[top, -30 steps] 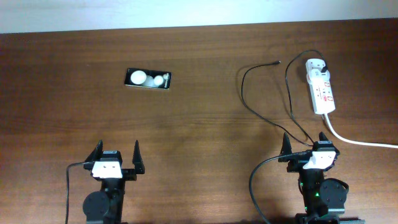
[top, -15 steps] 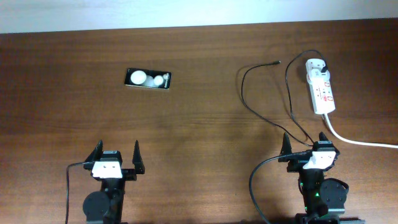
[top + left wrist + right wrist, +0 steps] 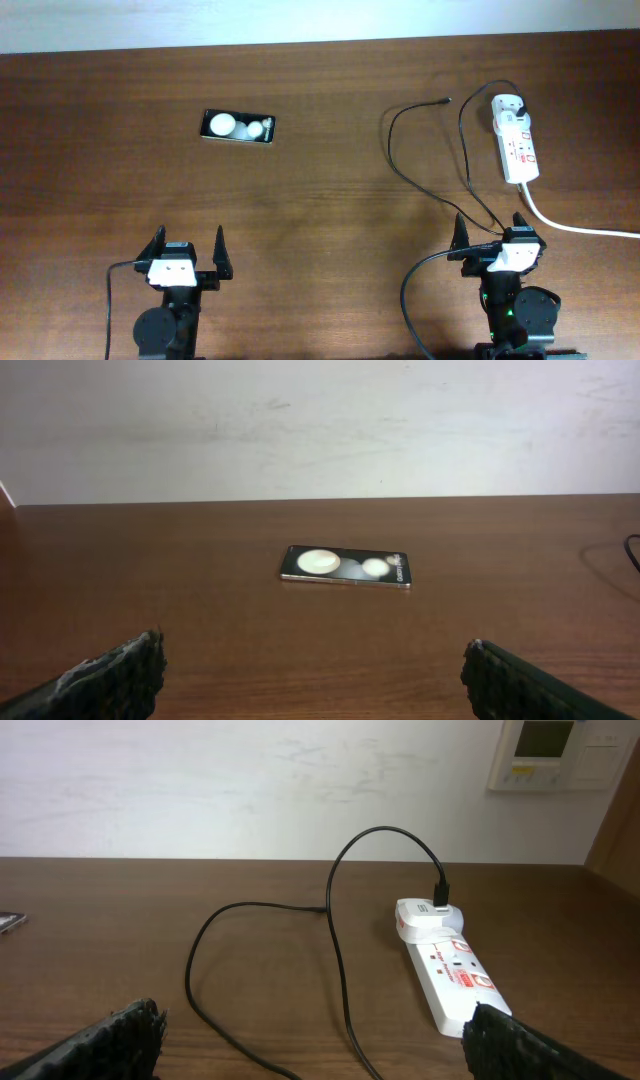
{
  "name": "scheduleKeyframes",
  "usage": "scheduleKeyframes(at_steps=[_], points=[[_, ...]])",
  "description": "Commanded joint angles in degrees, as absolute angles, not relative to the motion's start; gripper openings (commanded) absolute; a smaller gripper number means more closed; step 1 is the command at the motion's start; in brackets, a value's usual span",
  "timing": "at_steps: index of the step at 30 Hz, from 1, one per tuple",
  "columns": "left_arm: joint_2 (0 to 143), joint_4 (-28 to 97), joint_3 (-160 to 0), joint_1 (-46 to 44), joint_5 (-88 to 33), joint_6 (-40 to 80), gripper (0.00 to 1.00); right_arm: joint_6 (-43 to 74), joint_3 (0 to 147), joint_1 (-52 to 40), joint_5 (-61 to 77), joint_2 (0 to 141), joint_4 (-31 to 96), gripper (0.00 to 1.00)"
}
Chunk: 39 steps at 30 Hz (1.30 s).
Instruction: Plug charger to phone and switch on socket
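Note:
The phone (image 3: 238,127) lies flat, screen down, at the far left of the table; it also shows in the left wrist view (image 3: 345,566), well ahead of the fingers. The charger cable (image 3: 392,150) loops across the right side, its free plug tip (image 3: 444,100) lying loose; its other end sits in a white adapter on the socket (image 3: 516,140). In the right wrist view the cable (image 3: 335,935) curves past the socket (image 3: 450,970). My left gripper (image 3: 188,254) is open and empty at the near edge. My right gripper (image 3: 494,234) is open and empty, the cable lying on the table ahead of its fingers.
The socket's thick white cord (image 3: 580,228) runs off to the right edge. Thicker black cables (image 3: 415,290) hang by the right arm's base. A pale wall (image 3: 320,420) stands behind the table's far edge, with a wall panel (image 3: 548,750) at upper right.

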<state>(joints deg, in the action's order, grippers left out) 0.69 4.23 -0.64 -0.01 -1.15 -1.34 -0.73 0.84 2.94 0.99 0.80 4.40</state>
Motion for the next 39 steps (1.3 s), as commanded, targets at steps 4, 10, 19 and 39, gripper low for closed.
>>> scheduleKeyframes(at_steps=[4,10,19,39], points=[[0.40,4.56,-0.54,0.27,-2.17,-2.22,0.99,-1.08,0.32,2.63,1.50,0.51,4.27,0.99],[0.40,4.56,-0.54,0.27,-2.17,-2.24,0.99,-1.08,0.32,2.63,1.50,0.51,4.27,0.99],[0.40,4.51,-0.54,0.27,-2.11,-2.24,0.99,-1.08,0.32,2.63,1.50,0.51,4.27,0.99],[13.54,23.79,-28.84,0.27,-2.24,-2.17,0.99,-1.08,0.32,2.63,1.50,0.51,4.27,0.99]])
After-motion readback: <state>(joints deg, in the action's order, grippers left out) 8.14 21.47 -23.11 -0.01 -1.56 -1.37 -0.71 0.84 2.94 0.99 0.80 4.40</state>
